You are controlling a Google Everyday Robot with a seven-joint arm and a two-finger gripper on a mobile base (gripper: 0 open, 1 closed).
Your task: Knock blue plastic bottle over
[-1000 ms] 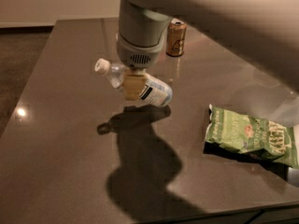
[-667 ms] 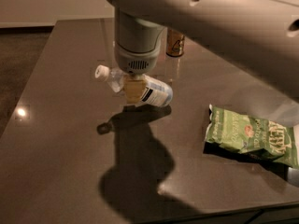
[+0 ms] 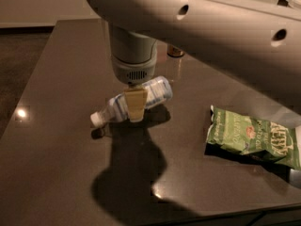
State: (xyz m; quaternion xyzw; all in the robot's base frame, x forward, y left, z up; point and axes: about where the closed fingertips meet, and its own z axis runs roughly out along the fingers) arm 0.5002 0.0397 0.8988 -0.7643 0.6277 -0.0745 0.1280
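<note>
The blue plastic bottle (image 3: 153, 92) lies almost flat, low over the dark table (image 3: 56, 164). Its white cap (image 3: 96, 119) points to the lower left and its base to the upper right. My gripper (image 3: 135, 105) hangs from the grey wrist straight above the bottle. It is open around the bottle's middle: one tan finger (image 3: 135, 108) crosses the front of the label, and the other is hidden behind the bottle. A small shadow lies just under the cap end.
The gold-brown drink can (image 3: 175, 52) stands behind the arm, mostly hidden. A green chip bag (image 3: 254, 138) lies at the right. My big pale arm spans the top of the view. The table's front edge runs along the bottom right.
The bottle has tipped over between my open fingers: its cap swung from upper left down to lower left, and the bottle came down close to the table. The arm now fills more of the view.
</note>
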